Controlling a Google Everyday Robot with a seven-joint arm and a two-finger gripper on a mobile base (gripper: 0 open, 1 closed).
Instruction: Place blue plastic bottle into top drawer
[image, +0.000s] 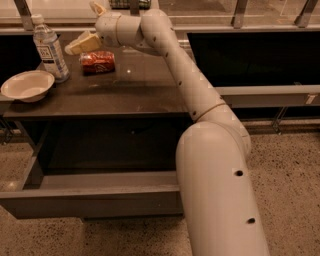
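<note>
End effector (73, 48) hovers above the desk (130, 95), just right of the bottle (49, 47) and pointing toward it, not touching it; it is open. The bottle stands upright at the back left corner of the desk, white cap on top and label facing forward. Right of the bottle, below the end effector, a crushed red can (97, 62) lies on its side. Just in front of the bottle and to its left sits a pale bowl (28, 86) at the desk's edge. Well below the bottle, the drawer (90, 200) is pulled out from under the desk. The arm (200, 100) reaches in from the right.
</note>
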